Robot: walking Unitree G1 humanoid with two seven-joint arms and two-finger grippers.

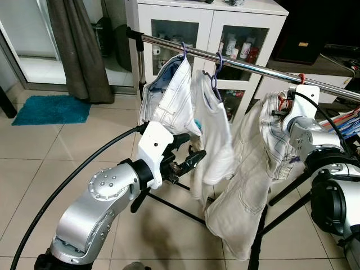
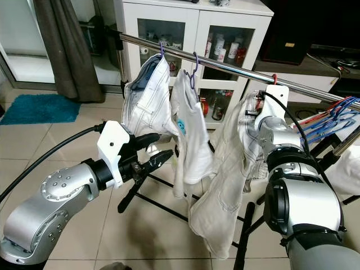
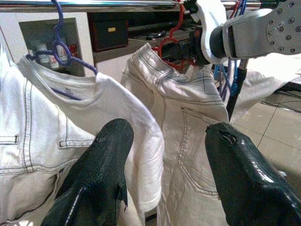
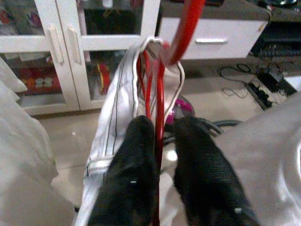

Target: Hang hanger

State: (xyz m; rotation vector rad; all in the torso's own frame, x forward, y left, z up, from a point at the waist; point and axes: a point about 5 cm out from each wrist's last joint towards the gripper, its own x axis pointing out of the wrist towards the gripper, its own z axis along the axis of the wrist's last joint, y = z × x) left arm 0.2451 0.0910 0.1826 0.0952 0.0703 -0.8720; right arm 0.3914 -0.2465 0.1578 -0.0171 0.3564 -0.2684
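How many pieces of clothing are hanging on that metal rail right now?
3: white shorts on a purple hanger nearest the curtain, a white T-shirt beside them, and pale trousers on the red hanger between the right gripper's parted fingers.

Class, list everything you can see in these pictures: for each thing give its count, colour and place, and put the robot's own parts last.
Shiny metal clothes rail: one, silver, slanting across the scene.
White garments on purple plastic hangers: two, hung side by side on the rail.
Pale white jeans: one, on a red wire hanger.
Spare hangers: several, blue and red, far right.
White glass-door cabinet: one, behind the rail.
Teal rug: one, on the tiled floor.
Grey curtain: one, back left.
Left hand: open, beside the white garments.
Right hand: slightly open around the red hanger.
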